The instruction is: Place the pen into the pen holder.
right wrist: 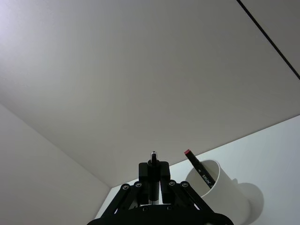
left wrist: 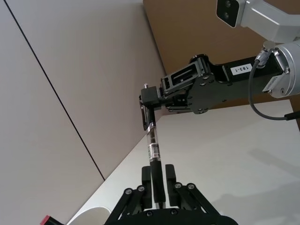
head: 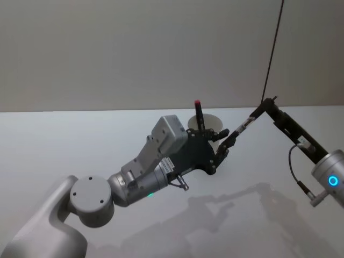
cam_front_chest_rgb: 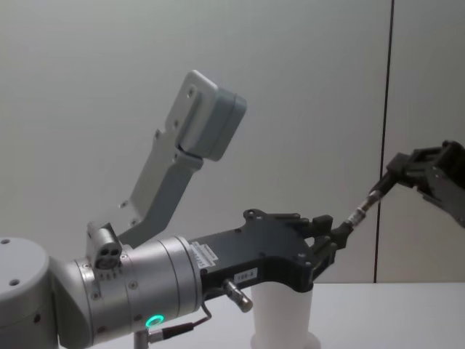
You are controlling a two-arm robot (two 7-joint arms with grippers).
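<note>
While both the left gripper [head: 221,144] and right gripper [head: 267,102] clamp the pen [head: 243,128], "183-1" marks the right.

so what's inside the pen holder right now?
One red-capped black marker leans inside the pen holder, tip poking above the rim. The cup's bottom is hidden by its wall. The pen is outside it, gripped at both ends by left hand and right hand.

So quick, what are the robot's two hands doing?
Left gripper: shut on one end of the pen.
Right gripper: shut on the pen's other end.
</note>
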